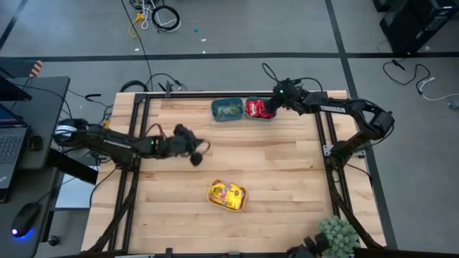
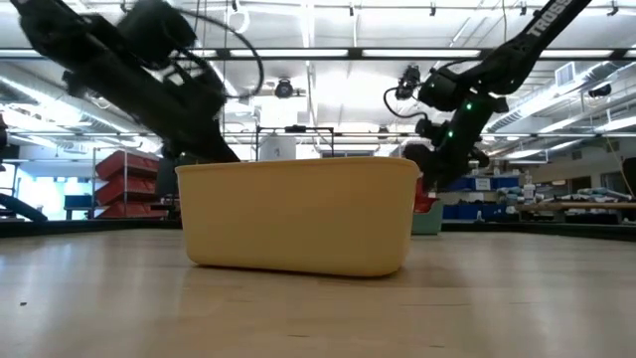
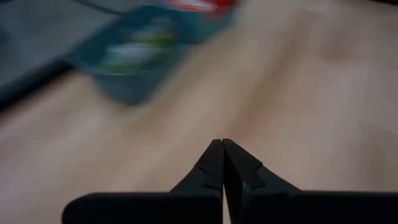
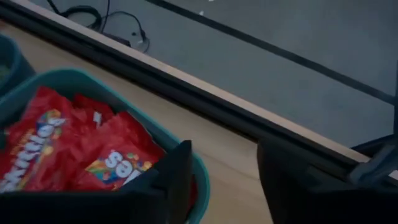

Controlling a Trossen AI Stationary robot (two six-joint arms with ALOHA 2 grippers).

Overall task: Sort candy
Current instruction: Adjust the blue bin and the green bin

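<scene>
Red candy packets point(image 4: 68, 149) fill a teal bin point(image 1: 259, 109) at the table's far edge. A second teal bin point(image 1: 227, 109) to its left holds pale green candy point(image 3: 134, 46). Yellow candy point(image 1: 226, 194) lies in a yellow bin point(image 2: 298, 214) near the table's middle front. My right gripper point(image 4: 222, 180) hovers open over the right rim of the red-candy bin, with nothing between its fingers. My left gripper point(image 3: 222, 163) is shut and empty above the bare table left of centre point(image 1: 195, 156), pointing toward the teal bins.
The wooden table's far edge point(image 4: 249, 121) runs just beyond the right gripper, with floor and cables behind it. A potted plant point(image 1: 337, 235) stands at the near right corner. Bare wood lies between the yellow bin and the teal bins.
</scene>
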